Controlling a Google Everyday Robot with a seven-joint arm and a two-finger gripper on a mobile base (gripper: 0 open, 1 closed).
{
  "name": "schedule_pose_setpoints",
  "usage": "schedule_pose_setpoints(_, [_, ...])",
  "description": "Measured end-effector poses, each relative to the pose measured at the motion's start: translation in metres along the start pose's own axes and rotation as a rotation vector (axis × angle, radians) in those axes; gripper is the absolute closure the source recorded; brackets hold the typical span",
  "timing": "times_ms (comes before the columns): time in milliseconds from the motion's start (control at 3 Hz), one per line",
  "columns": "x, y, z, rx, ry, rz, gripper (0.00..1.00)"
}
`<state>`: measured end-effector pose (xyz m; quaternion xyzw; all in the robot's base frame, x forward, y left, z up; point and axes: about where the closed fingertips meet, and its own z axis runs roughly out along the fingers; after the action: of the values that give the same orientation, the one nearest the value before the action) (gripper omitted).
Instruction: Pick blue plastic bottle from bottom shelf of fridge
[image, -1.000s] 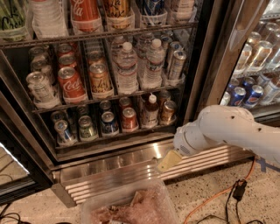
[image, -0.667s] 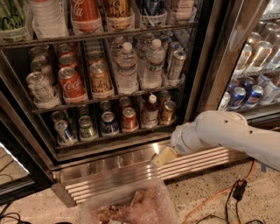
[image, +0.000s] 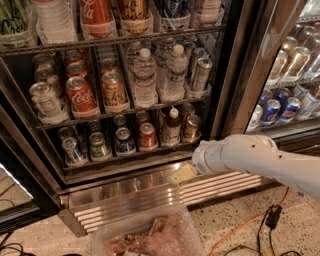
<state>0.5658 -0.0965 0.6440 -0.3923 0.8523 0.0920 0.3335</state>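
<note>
The fridge (image: 235, 75) stands open with wire racks of drinks. On the bottom shelf (image: 125, 156) the blue plastic bottle (image: 173, 127) stands upright, slim, white cap, dark body, between a red can (image: 148, 136) and a bronze can (image: 191, 127). My gripper (image: 183, 174) comes in from the right on a white arm (image: 250, 157). It hangs in front of the steel sill, below and slightly right of the bottle, apart from it.
Several cans fill the bottom shelf left of the bottle. Clear water bottles (image: 145, 77) and cans stand on the rack above. A louvred steel grille (image: 150, 197) runs below. A clear bin (image: 150, 235) sits on the floor. A neighbouring cooler (image: 290, 95) and an orange cable (image: 245, 225) are at right.
The arm and gripper have shifted left and a little up, closer to the bottom shelf. The drinks have not moved.
</note>
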Motion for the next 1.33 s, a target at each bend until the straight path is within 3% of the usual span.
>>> schedule_pose_setpoints(667, [-0.005,-0.004,0.008,-0.005,-0.033,0.026,0.00])
schedule_pose_setpoints(1000, [-0.021,-0.028,0.037,0.033,-0.083,0.079,0.00])
schedule_pose_setpoints(1333, [-0.038,-0.046,0.067,0.071,-0.201,0.153,0.00])
